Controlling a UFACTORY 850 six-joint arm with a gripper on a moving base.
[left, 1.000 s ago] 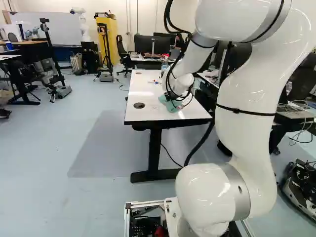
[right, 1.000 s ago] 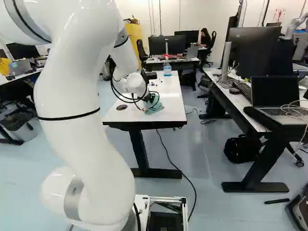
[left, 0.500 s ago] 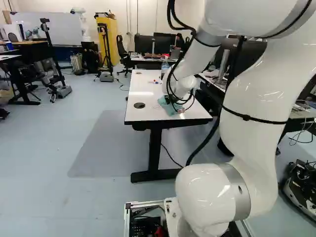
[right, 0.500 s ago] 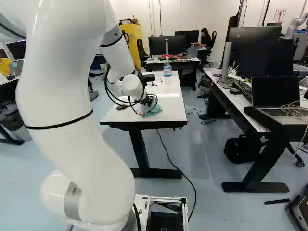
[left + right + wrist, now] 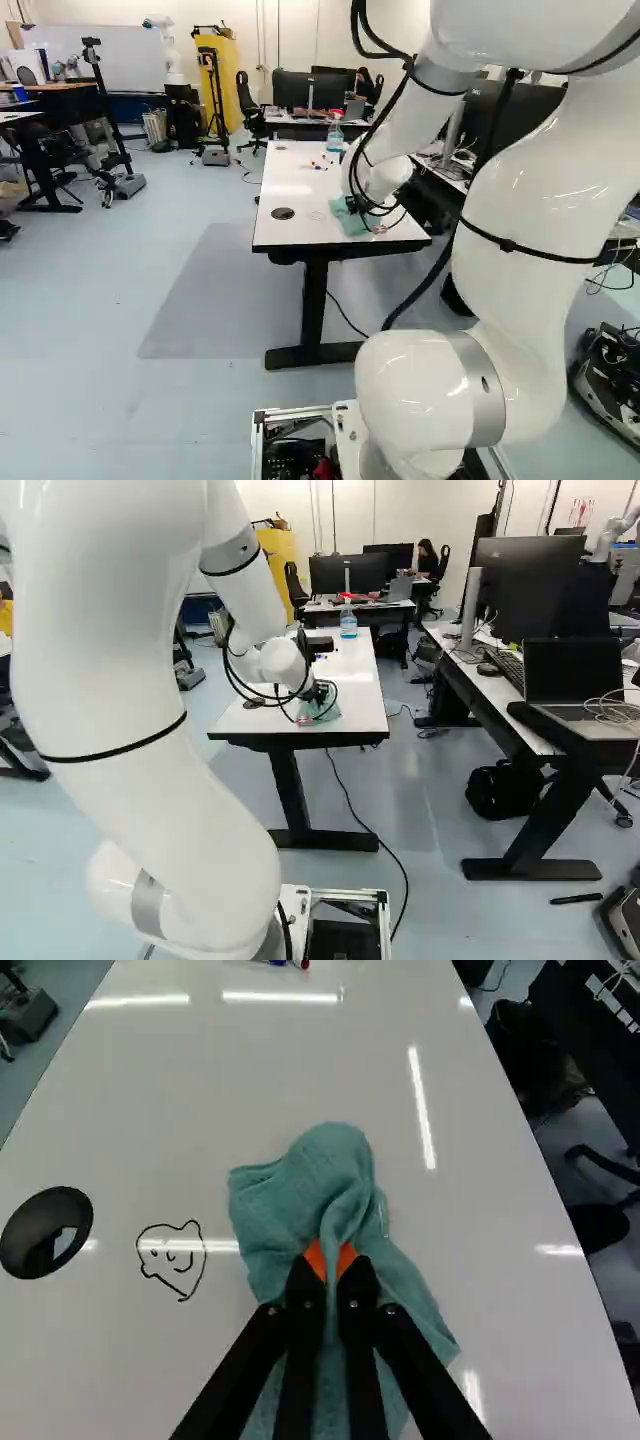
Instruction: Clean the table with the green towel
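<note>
Your glossy white rectangular table seems only partway to clean; the crumpled green cloth towel lies on it, a fold pinched by your black two-fingered gripper; the black-line face doodle beside it awaits your wiping.

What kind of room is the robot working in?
Probably a robotics lab or shared workshop office: another robot arm stands by the whiteboard, and desks hold monitors and an open laptop.

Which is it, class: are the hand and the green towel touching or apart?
Touching: the wrist view shows the hand pinching a fold of the green towel between its orange pads.
</note>
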